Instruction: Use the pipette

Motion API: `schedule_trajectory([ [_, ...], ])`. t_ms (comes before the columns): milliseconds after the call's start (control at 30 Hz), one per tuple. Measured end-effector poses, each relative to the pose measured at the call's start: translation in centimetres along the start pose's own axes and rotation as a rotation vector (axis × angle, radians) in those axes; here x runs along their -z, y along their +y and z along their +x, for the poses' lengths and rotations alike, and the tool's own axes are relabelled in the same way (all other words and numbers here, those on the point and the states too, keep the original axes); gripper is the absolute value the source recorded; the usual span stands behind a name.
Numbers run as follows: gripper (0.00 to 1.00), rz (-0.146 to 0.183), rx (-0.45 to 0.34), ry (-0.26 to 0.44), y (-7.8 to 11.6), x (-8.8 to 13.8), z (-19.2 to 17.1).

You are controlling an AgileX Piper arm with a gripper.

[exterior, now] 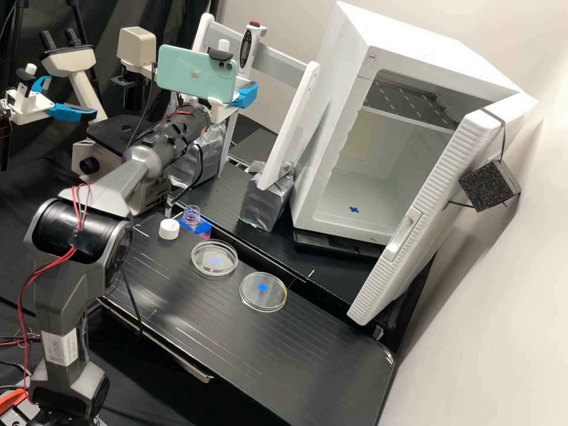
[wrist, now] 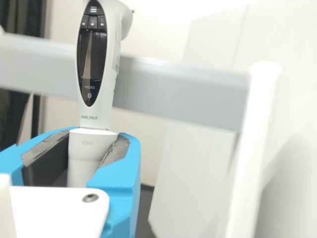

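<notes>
Pale rail [exterior: 278, 64] behind pipette [exterior: 247, 50] in gripper [exterior: 247, 94]

2 dishes [exterior: 263, 300], 1 bottle [exterior: 194, 223], 1 pipette [wrist: 94, 64]

High cam: fixed, set back, forward-down over black bench [exterior: 307, 355]. Wrist cam: close, probably near-level; both catch electronic pipette [wrist: 91, 59], crossbar [wrist: 178, 94].

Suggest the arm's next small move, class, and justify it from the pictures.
I'd probably lift the pipette slightly, keeping it upright, before swinging it away. The gripper appears closed on both sides of its body, and the grey rail runs right behind it, so turning first might knock the two together.
</notes>
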Motion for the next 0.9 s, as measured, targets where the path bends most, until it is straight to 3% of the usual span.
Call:
schedule_trajectory([
  [267,0.00,0.103,-0.032,-0.014,1.3,-1.1,0.1],
  [433,0.00,0.119,-0.021,0.004,1.9,-1.8,-1.5],
  [533,0.00,0.147,-0.023,0.016,2.6,-2.3,-3.3],
  [767,0.00,0.249,-0.121,0.054,4.4,-3.3,-7.8],
  [900,0.00,0.255,-0.185,0.093,4.5,-3.3,-9.9],
])
